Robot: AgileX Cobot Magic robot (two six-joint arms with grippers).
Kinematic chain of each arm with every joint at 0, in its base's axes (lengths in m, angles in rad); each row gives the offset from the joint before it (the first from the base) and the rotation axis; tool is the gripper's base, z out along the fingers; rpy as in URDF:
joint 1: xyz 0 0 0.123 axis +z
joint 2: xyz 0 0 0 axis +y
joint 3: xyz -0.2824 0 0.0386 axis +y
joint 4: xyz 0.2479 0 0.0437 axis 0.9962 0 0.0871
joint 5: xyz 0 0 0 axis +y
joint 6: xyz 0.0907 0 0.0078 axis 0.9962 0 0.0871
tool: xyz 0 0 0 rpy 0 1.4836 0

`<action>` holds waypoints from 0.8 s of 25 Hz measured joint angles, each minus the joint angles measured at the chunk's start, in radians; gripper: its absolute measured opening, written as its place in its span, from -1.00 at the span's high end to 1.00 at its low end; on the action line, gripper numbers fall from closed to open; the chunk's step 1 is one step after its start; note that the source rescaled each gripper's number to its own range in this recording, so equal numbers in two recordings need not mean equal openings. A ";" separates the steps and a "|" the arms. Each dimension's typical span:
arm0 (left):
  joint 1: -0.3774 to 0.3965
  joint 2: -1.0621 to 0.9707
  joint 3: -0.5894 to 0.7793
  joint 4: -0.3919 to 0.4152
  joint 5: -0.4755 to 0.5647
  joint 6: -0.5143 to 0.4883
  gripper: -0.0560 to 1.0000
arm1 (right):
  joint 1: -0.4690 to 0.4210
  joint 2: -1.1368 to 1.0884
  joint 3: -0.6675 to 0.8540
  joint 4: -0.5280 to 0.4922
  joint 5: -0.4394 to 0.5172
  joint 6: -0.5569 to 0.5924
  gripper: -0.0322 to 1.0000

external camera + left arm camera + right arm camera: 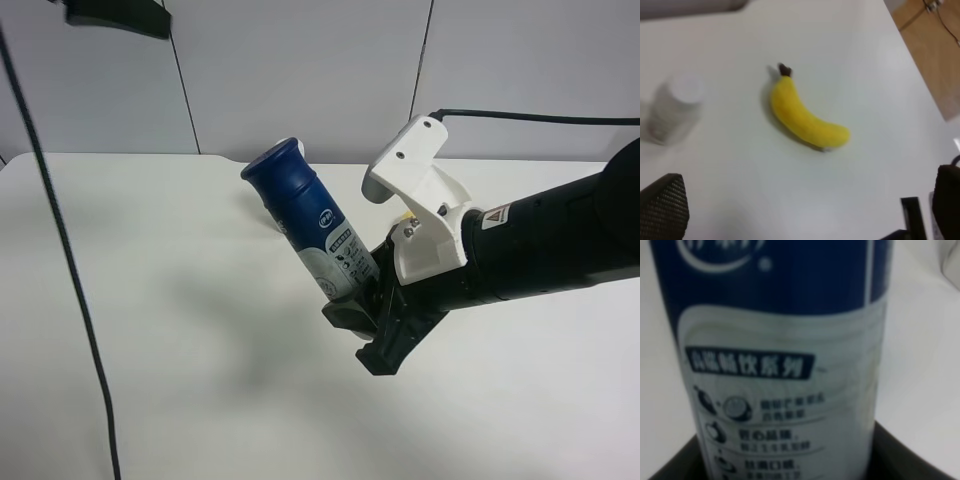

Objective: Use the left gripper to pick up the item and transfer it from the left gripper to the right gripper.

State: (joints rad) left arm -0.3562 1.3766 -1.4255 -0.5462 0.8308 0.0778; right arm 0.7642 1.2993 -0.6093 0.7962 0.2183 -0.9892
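While right end effector (366, 312) grips can (300, 212) | banana (807, 119), bottle (674, 107) apart

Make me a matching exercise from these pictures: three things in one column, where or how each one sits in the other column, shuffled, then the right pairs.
Column one:
1. blue-capped can
2. yellow banana
3. white bottle

Column two:
A. lies on the table, dark stem end showing
B. stands on the table, white cap on top
C. gripped at its lower end by the right gripper, tilted above the table

Pairs: 1-C, 2-A, 3-B.
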 joint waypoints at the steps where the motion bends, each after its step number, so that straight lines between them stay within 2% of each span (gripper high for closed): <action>1: 0.021 -0.030 -0.001 0.024 0.016 0.000 -0.98 | 0.000 0.000 0.000 0.000 0.000 0.000 0.94; 5: 0.071 -0.147 -0.001 0.137 0.096 -0.004 -0.98 | 0.000 0.000 0.000 0.000 0.000 0.000 0.94; 11: 0.079 -0.312 0.004 0.370 0.200 -0.052 -0.98 | 0.000 0.000 0.000 0.000 0.000 0.000 0.94; 14: 0.079 -0.407 0.051 0.468 0.236 -0.068 -0.98 | 0.000 0.000 0.000 -0.001 0.000 0.000 0.94; 17: 0.079 -0.515 0.145 0.527 0.249 -0.071 -0.98 | 0.000 0.000 0.000 -0.001 0.000 0.000 0.94; 20: 0.079 -0.636 0.268 0.546 0.258 -0.078 -0.98 | 0.000 0.000 0.000 -0.001 0.000 0.000 0.94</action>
State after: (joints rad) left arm -0.2773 0.7408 -1.1574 0.0000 1.0890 0.0000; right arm 0.7642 1.2993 -0.6093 0.7953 0.2183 -0.9892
